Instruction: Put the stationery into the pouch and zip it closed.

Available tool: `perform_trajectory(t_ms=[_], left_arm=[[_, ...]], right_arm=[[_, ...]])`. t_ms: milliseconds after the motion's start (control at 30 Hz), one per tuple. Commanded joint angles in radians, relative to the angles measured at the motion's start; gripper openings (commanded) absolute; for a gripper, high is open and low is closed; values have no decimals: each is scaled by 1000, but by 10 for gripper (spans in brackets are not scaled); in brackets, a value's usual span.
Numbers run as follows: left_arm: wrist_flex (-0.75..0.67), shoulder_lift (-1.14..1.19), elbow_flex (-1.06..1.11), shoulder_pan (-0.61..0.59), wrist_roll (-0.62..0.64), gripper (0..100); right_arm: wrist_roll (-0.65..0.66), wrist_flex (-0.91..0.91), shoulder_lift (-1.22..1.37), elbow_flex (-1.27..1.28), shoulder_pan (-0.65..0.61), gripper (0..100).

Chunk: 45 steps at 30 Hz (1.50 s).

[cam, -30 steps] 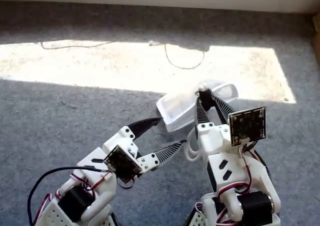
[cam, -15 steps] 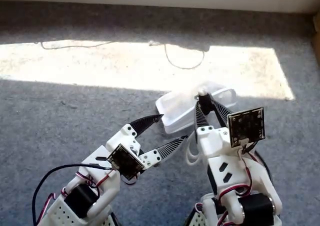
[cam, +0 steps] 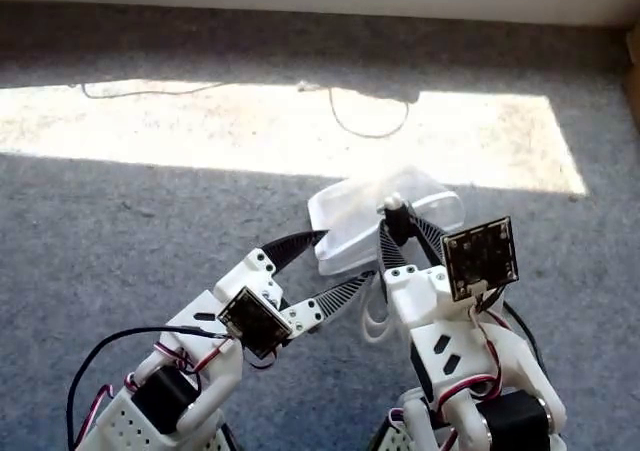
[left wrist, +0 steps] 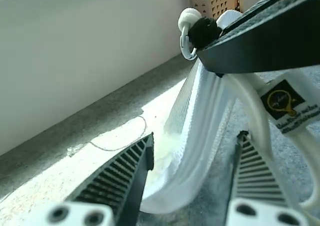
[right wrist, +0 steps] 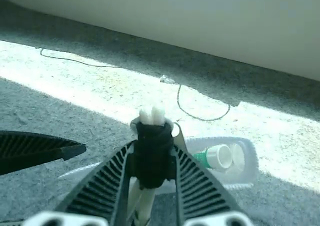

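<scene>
While the R gripper pinches the zip pull, the L gripper, jaws wide, straddles one end of the clear pouch above grey carpet.

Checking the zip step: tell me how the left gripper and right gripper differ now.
The left gripper is open; the right gripper is shut on the zipper pull. The left gripper's fingers flank the pouch end; the right gripper's meet at its top. Both point at the pouch.
</scene>
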Motion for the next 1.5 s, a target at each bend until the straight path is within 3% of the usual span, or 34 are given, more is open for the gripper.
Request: perform_trajectory(t_ms=[0,300,467,533,900,1067,1267,1467], left_arm=[[-21,-10,5,5,-87,193],[-21,-10,27,24,-115,134],[-21,-10,21,24,-117,9],[-18,-10,19,24,-117,12],[-12,-12,15,15,-117,5],[133,-12,-67,15,-117,5],[155,-12,-77,7,-118,5],[155,-12,-84,-41,-118,5]], right_arm=[[-3,18,5,-7,-19,5],[-3,33,5,-7,-19,5],[-3,24,5,-7,-13,5],[-3,22,5,-7,-4,5],[-3,-143,7,5,346,5],[-3,-205,12,18,484,5],[-3,-378,13,142,552,5],[34,-424,15,166,584,5]])
